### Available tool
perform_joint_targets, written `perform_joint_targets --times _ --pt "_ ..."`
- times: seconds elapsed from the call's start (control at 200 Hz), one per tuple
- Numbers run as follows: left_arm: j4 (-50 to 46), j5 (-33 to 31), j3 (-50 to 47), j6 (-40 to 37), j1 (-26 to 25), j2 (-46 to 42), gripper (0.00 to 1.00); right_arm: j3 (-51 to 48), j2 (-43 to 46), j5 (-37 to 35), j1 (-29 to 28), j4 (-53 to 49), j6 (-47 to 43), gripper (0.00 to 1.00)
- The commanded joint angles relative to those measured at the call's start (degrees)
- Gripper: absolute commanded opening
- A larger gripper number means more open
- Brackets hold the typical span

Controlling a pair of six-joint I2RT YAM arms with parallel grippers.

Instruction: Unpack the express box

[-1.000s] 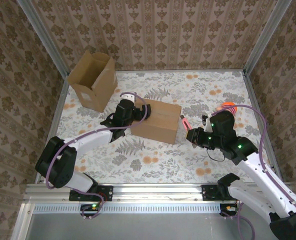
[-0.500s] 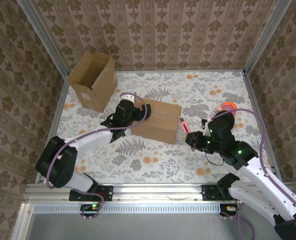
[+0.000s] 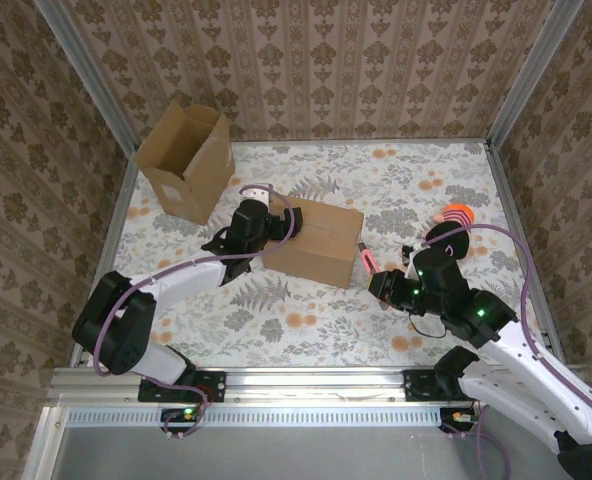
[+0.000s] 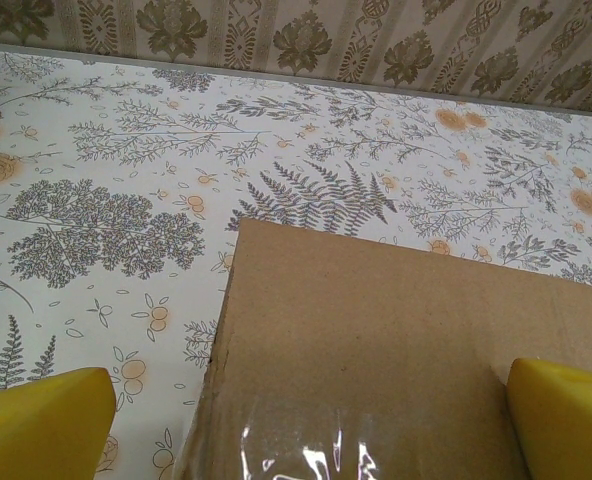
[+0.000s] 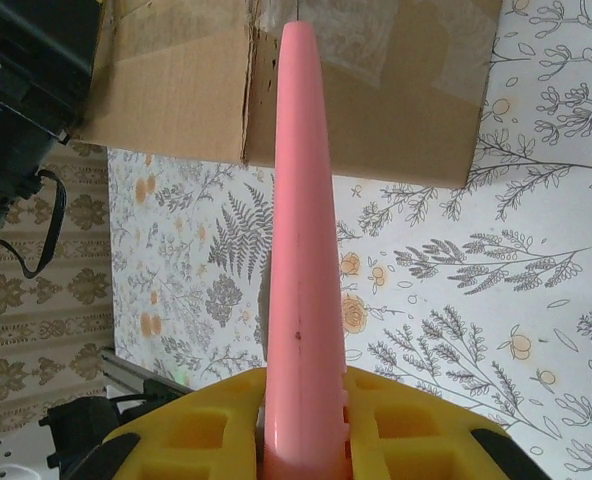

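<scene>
The express box is a shut brown carton lying in the middle of the table, with clear tape over its seam. My left gripper is open at the box's left end. Its yellow fingers stand on either side of the box top without pinching it. My right gripper is shut on a pink pointed tool. That pink tool runs straight out from between the yellow pads. Its tip lies against the taped seam on the box's right end.
An open cardboard carton stands tilted at the back left. A small orange object lies by the right wall behind my right arm. Patterned walls and metal posts close the table in on three sides.
My right gripper has shifted toward the near edge and slightly left, keeping the pink tool at the box's right end. The left arm and the box have stayed put.
</scene>
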State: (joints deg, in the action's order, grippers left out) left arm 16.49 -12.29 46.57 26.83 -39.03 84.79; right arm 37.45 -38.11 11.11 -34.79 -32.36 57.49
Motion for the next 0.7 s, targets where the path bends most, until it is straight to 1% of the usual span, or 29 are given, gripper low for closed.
perform_joint_targets --times 0.0,0.24,0.375,0.45,0.53,0.695 --pt "-12.1 -0.3 -4.0 0.4 -0.6 5.1 1.0 -0.9 1.4 2.2 -2.1 0.2 1.3 0.0" --pt "-12.0 -0.4 -4.1 0.5 -0.6 5.0 1.0 -1.0 2.8 0.1 -4.6 0.1 2.8 0.0" --pt "-11.9 -0.3 -4.1 0.5 -0.6 5.1 1.0 1.7 3.5 -4.2 -4.5 -5.5 -0.2 0.0" --pt "-11.9 -0.2 -4.1 0.4 -0.5 5.1 1.0 4.2 3.2 -6.0 -3.4 -8.6 -2.9 0.0" --pt "-11.9 -0.1 -4.1 0.3 -0.6 5.1 1.0 5.7 2.4 -4.2 -0.9 -8.7 -5.5 0.0" --pt "-11.8 0.2 -4.1 0.2 -0.6 4.9 1.0 5.7 0.0 3.8 5.1 -4.7 -8.2 0.0"
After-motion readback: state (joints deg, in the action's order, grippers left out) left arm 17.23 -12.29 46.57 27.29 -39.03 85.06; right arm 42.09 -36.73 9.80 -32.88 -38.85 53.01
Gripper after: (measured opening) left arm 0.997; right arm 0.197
